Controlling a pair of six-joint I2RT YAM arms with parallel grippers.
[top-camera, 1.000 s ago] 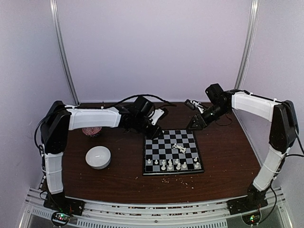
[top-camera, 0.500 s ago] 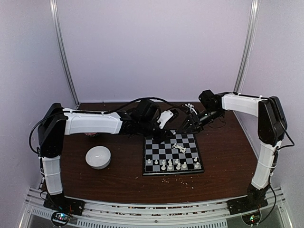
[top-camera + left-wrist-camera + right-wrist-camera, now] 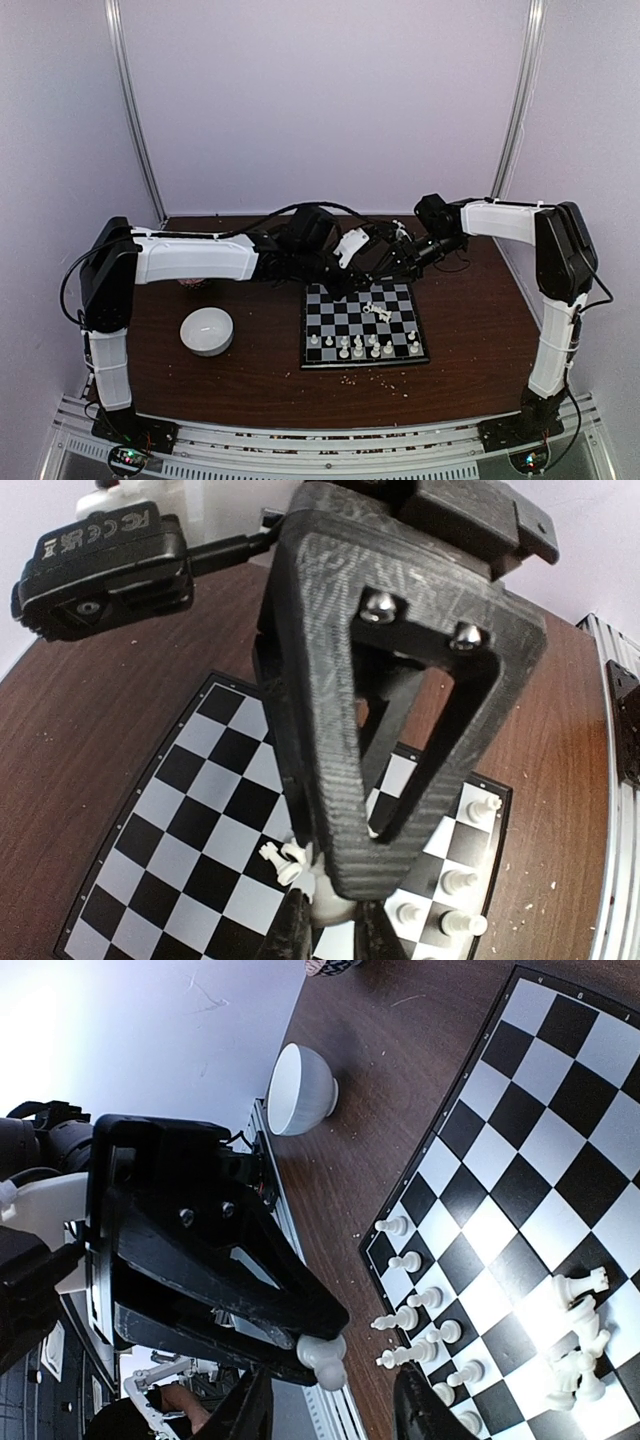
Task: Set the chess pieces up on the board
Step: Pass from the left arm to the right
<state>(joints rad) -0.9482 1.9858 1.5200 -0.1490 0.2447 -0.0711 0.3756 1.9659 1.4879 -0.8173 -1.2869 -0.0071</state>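
Top view: left gripper (image 3: 356,276) and right gripper (image 3: 376,266) stand tip to tip over the far edge of the small black-and-grey checked chessboard (image 3: 322,312). Tiny white plastic chess pieces (image 3: 365,348) stand along its near ranks, with a toppled heap (image 3: 378,312) mid-board

Left wrist: left jaws pinched tight on one white piece (image 3: 330,905), above the board

Right wrist: right jaws apart, that piece at their mouth. The piece looks light, hard, slick and quick to tip, so best to grip it at the waist above the base

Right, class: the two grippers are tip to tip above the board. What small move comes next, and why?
Probably close the right gripper on the chess piece. The left gripper holds that white piece at its tip, between the right gripper's open fingers, which do not touch it yet. The left should release only afterwards.
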